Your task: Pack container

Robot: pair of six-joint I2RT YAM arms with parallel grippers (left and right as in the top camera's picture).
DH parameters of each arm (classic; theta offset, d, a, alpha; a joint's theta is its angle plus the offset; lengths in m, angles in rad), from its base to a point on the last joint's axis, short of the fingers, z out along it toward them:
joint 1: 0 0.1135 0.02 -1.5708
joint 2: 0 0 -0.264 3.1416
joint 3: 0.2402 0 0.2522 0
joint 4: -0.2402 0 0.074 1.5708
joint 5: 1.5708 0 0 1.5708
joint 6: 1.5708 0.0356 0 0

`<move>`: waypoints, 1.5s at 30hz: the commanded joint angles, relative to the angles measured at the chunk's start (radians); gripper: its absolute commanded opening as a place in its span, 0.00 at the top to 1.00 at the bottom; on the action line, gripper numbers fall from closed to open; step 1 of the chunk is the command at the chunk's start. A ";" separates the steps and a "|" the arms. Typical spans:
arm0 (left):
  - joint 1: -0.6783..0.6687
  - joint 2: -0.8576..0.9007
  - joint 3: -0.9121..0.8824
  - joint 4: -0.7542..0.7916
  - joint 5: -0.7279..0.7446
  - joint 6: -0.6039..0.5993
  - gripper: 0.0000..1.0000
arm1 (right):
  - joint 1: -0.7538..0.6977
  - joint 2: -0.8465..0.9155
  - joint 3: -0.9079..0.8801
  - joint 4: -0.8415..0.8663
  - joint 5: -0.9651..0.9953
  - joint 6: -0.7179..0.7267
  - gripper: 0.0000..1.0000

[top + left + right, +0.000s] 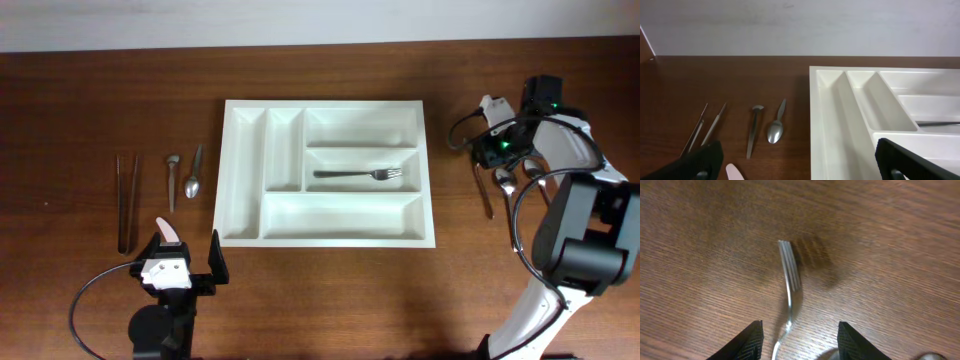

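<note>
Item 1: the container (340, 217), white, 5 compartments, lay flat at the middle of the table (80, 100).

Contents: 1 fork (358, 175) in the middle long compartment, tines pointing right.

Left of the container, on the wood, going outward: 1 spoon (194, 173) near its wall, 1 short utensil (172, 180), 1 pair of tongs (126, 200) farthest out.

Your left gripper (187, 262) hung near the table's front edge, just in front of those 3 pieces, fingers spread wide, holding nothing.

Your right gripper (799, 341) sat right of the container, fingers partly open on either side of a second fork (789, 277) lying on the wood, gripping nothing.
</note>
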 commanded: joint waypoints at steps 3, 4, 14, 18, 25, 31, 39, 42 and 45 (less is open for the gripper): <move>-0.004 -0.009 -0.011 0.003 0.011 0.002 0.01 | 0.032 0.052 -0.011 0.002 0.009 -0.018 0.51; -0.004 -0.009 -0.011 0.003 0.011 0.002 0.01 | 0.035 0.062 -0.013 0.004 0.010 -0.018 0.52; -0.004 -0.009 -0.011 0.003 0.011 0.002 0.01 | 0.033 0.089 -0.013 0.018 0.036 -0.017 0.87; -0.004 -0.009 -0.011 0.003 0.011 0.002 0.01 | 0.035 0.087 -0.002 0.013 0.023 -0.006 0.96; -0.004 -0.009 -0.011 0.003 0.011 0.002 0.01 | 0.042 0.045 0.200 -0.104 -0.119 -0.006 0.96; -0.004 -0.009 -0.011 0.003 0.011 0.002 0.01 | 0.077 0.043 0.435 -0.260 -0.206 -0.006 0.96; -0.004 -0.009 -0.011 0.003 0.011 0.002 0.01 | 0.230 0.043 0.643 -0.421 -0.299 -0.278 0.96; -0.004 -0.009 -0.011 0.003 0.011 0.002 0.01 | 0.299 0.049 0.643 -0.497 -0.299 -0.448 0.96; -0.004 -0.009 -0.011 0.003 0.011 0.002 0.01 | 0.362 0.057 0.627 -0.560 -0.290 -0.579 0.96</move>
